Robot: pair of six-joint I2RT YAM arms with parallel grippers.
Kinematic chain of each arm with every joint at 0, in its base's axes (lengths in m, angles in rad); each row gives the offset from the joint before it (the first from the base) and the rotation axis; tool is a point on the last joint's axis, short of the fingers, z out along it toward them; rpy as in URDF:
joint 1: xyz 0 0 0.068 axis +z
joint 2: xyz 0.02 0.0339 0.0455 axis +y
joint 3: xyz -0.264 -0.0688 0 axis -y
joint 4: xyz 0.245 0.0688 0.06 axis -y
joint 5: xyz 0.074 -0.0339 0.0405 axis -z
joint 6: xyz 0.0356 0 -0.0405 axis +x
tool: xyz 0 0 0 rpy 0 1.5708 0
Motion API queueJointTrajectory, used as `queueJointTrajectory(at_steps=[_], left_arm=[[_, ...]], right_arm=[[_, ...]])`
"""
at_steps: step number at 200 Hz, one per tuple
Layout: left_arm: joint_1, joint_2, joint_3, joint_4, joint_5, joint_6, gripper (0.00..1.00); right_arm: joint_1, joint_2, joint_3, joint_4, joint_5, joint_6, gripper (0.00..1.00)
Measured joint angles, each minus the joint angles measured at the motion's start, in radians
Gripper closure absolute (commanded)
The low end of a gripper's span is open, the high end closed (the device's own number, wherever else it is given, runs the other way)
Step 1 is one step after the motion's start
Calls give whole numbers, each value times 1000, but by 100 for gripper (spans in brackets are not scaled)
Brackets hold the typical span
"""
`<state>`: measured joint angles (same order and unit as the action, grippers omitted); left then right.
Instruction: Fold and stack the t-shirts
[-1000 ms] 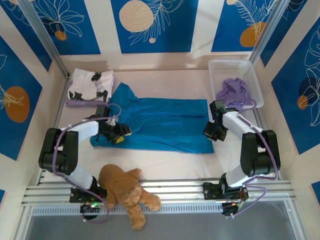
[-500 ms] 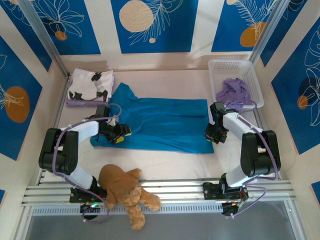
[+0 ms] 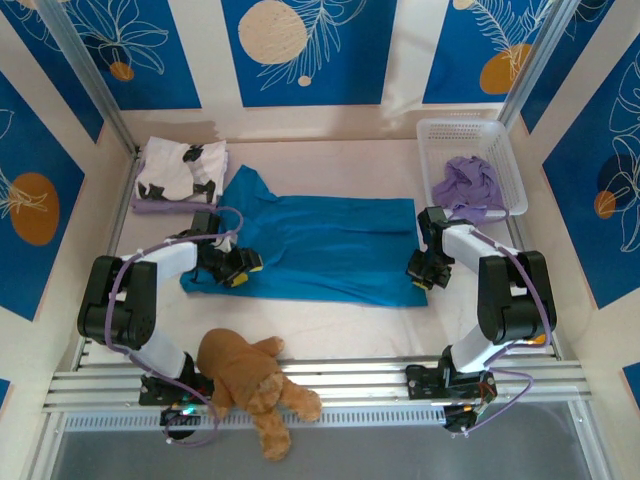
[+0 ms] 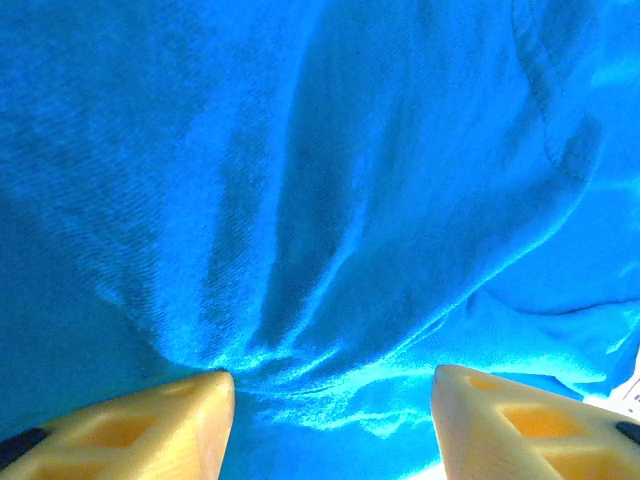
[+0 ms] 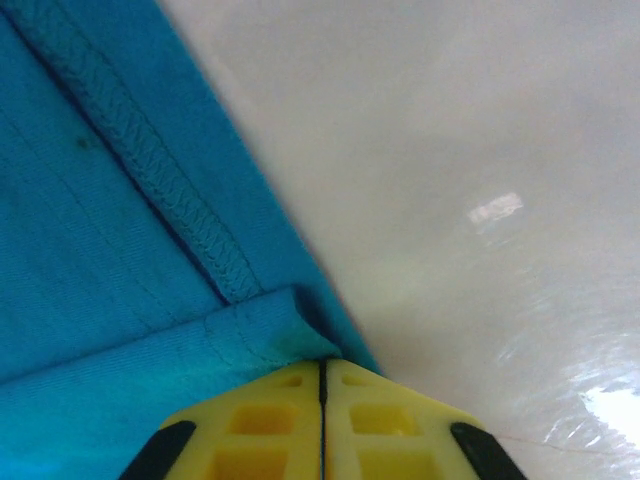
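The left gripper (image 3: 238, 268) stands about half spread, both yellow fingertips (image 4: 150, 425) pressed down onto the teal-blue t-shirt (image 3: 320, 245) near its left end, with wrinkles of cloth gathered between them in the left wrist view. The right gripper (image 3: 420, 272) has its jaws pressed together, pinching the shirt's near right corner, where a small fold of the stitched hem (image 5: 165, 185) rises into the tips against the pale table (image 5: 480, 150). The teal shirt lies flat mid-table, its long axis running left to right, hem toward the right arm and one sleeve pointing to the far side at the left. A folded white t-shirt with black blotches (image 3: 180, 170) sits at the far left on a lavender t-shirt (image 3: 150, 206); another crumpled lavender shirt (image 3: 465, 182) lies in the white basket (image 3: 503, 140) at the far right
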<state>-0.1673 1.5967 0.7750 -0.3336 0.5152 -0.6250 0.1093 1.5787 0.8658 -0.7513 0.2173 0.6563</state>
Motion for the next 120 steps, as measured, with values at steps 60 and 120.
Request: queueJointTrajectory(at_steps=[60, 120], left_arm=[[0, 2, 0, 0, 0, 1, 43], [0, 6, 0, 3, 2, 7, 42]], right_arm=[[0, -12, 1, -5, 0, 1, 100], [-13, -126, 14, -27, -2, 9, 100]])
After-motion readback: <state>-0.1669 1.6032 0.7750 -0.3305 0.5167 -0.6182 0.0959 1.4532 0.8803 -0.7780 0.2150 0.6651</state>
